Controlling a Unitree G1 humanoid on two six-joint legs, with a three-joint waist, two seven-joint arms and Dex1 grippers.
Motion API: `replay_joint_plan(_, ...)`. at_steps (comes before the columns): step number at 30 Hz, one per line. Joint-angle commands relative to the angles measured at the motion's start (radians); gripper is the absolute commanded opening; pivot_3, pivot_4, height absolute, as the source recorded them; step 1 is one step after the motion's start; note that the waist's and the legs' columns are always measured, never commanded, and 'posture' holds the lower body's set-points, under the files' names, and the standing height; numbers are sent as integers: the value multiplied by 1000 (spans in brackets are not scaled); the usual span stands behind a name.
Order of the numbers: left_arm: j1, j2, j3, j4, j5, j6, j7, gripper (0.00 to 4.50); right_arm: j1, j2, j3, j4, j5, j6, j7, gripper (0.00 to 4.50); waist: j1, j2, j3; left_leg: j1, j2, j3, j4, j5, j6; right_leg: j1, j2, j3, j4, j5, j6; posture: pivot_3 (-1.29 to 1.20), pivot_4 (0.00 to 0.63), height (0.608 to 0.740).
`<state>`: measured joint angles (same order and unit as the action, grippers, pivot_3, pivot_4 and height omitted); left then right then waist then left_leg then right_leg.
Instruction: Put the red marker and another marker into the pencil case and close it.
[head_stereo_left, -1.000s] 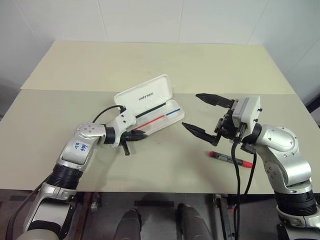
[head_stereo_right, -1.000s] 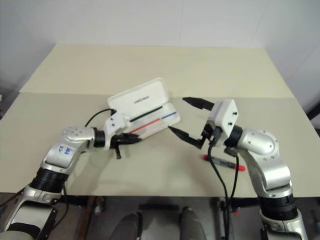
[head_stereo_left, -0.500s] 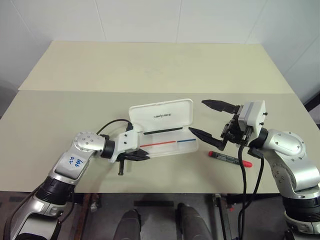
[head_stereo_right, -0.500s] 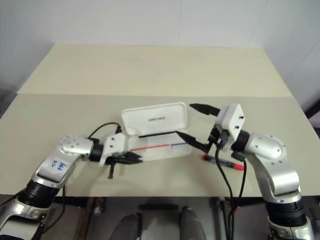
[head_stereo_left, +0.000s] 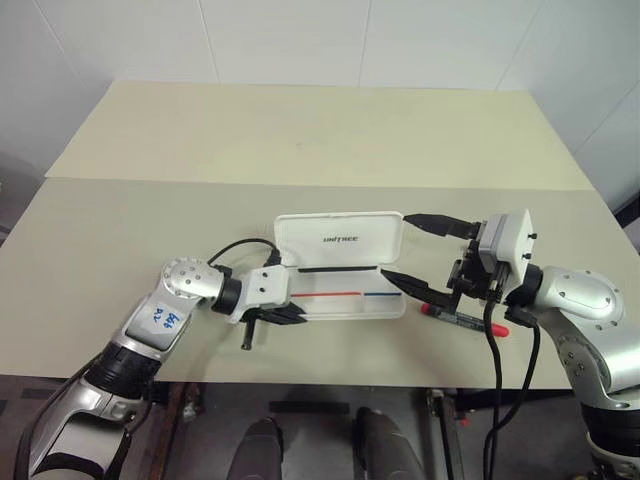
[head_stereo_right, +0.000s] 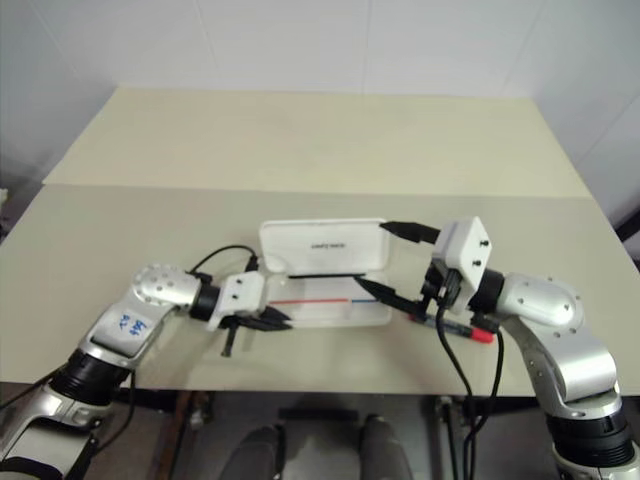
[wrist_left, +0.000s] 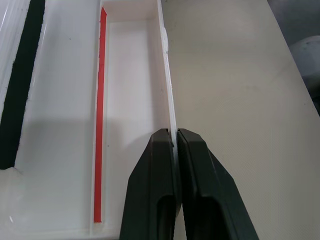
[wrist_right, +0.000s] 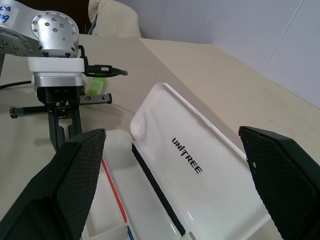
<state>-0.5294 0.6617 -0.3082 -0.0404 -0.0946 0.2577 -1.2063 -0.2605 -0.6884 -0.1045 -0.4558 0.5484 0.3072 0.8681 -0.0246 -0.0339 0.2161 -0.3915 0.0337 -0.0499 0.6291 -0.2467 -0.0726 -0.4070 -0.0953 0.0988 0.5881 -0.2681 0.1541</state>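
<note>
A: On the counter (head_stereo_left: 120, 200) we've got the pencil case (head_stereo_left: 340, 275) lying open, lid tipped back, tray toward us. Our left hand (head_stereo_left: 290, 314) is pinched tight on the tray's front wall at its left end. We'd guess that's to steady the case while things go in.

B: Agreed. The left wrist view nails it: both fingers (wrist_left: 155, 190) closed with the thin white wall between them, red stripe running along the tray floor. The head views can't show that contact.

A: Right hand (head_stereo_left: 420, 255)?

B: Spread wide, holding nothing, hanging at the case's right end, one fingertip over the lid corner, the other near the tray. The red marker (head_stereo_left: 463, 320) lies on the counter just right of the case, beneath that hand. Likely the next pick, we think.

A: Nothing in the tray, so neither marker is in yet?

B: Looks that way to us. And the right wrist view adds something: a lime-green marker (wrist_right: 96, 84) on the counter behind our left wrist. From the head the arm covers it. That view also reads the lettering on the lid clearly.
</note>
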Motion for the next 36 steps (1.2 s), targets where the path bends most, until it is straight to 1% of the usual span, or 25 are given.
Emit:
replay_joint_plan(1, -20, -21, -20, 7, 4, -21, -9, 253, -2, -3, -25, -46, 12, -8, -7, 4500, 0, 0, 0, 0, 0, 0, 0, 0, 0, 0, 0, 0, 0, 0, 0, 0, 150, 740)
replay_joint_plan(2, -25, -21, -22, 4, 2, 2, -11, 545, -3, -1, -24, -46, 12, -9, -7, 4500, -1, 0, 0, 0, 0, 0, 0, 0, 0, 0, 0, 0, 0, 0, 0, 0, 150, 740)
replay_joint_plan(4, -32, -31, -16, 4, 8, -11, 3, 1097, -5, 2, -20, -41, 10, -13, -7, 4500, -3, 0, 0, 0, 0, 0, 0, 0, 0, 0, 0, 0, 0, 0, 0, 0, 150, 740)
replay_joint_plan(7, -36, -40, 6, -24, -16, 16, 16, 2102, -9, 7, -15, -32, 8, -19, -4, 4500, -6, 0, 0, 0, 0, 0, -1, 0, 0, 0, 0, 0, 0, 0, 0, 0, 150, 740)
replay_joint_plan(11, -30, -33, 42, -88, -67, 83, 20, 2102, -14, 15, -7, -17, 4, -29, 3, 4500, -7, 0, 0, 0, 0, 0, -1, 0, 0, -1, 0, 0, 1, 0, 0, 0, 150, 740)
replay_joint_plan(16, -4, -5, 128, -197, -162, 183, 29, 2102, -9, 27, -1, 10, 3, -44, 19, 4500, -7, 0, 0, 0, 0, 0, -1, 0, 0, -1, 0, 0, 1, 1, 2, 0, 150, 740)
replay_joint_plan(19, 37, 37, 182, -248, -230, 250, 12, 2102, -1, 24, -5, 27, 12, -42, 34, 4500, -9, 0, 0, 0, 0, 0, -1, 0, 0, -1, 0, 0, 2, 1, 1, 0, 150, 740)
replay_joint_plan(20, 53, 46, 201, -254, -239, 242, 18, 2102, 3, 20, -7, 30, 15, -39, 40, 4500, -10, 0, 0, 0, 0, 0, -1, 0, 0, -1, 0, 0, 2, 1, 1, 0, 150, 740)
replay_joint_plan(21, 77, 57, 224, -258, -260, 239, 12, 2442, 13, 10, -16, 33, 21, -31, 50, 4500, -10, 0, 0, 0, 0, 0, -2, 0, 0, -1, 0, 0, 2, 1, 1, 0, 150, 740)
replay_joint_plan(22, 107, 56, 268, -256, -287, 227, 15, 2659, 31, -6, -32, 36, 29, -23, 66, 4500, -9, 0, 0, 0, 0, 0, -2, 0, 0, -1, 0, 0, 2, 0, 0, 0, 150, 740)
replay_joint_plan(23, 127, 55, 297, -257, -309, 221, 19, 2982, 44, -19, -45, 39, 35, -18, 78, 4500, -8, 0, 0, 0, 0, 0, -2, 0, 0, -1, 0, 0, 2, 0, 0, 0, 150, 740)
replay_joint_plan(25, 172, 64, 358, -234, -338, 139, -19, 3655, 82, -56, -81, 57, 40, -14, 107, 4500, -7, 0, 0, 0, 0, 0, -2, 0, 0, -1, 0, 0, 2, 0, 0, 0, 150, 740)
replay_joint_plan(27, 197, 70, 422, -197, -367, 99, -31, 4327, 125, -99, -122, 97, 32, -21, 144, 4500, -4, 0, 0, 0, 0, 0, -1, 0, 0, -1, 0, 0, 1, 0, 0, 0, 150, 740)
replay_joint_plan(28, 201, 74, 441, -178, -382, 84, -45, 4474, 141, -115, -138, 116, 30, -25, 160, 4500, -2, 0, 0, 0, 0, 0, -1, 0, 0, -1, 0, 0, 1, 0, 0, 0, 150, 740)
replay_joint_plan(33, 195, 114, 481, -81, -408, -1, -139, 4474, 214, -183, -175, 247, -28, -85, 246, 4500, -7, 0, 0, 1, 0, 1, 0, 0, 0, 0, 0, 0, -1, 0, -1, 0, 150, 740)
replay_joint_plan(36, 152, 124, 493, -50, -448, 21, -159, 4474, 254, -217, -170, 349, -74, -140, 305, 4500, -7, -1, 0, 1, 0, 1, 0, 0, 0, 0, 0, 0, -2, 0, -1, 0, 150, 740)
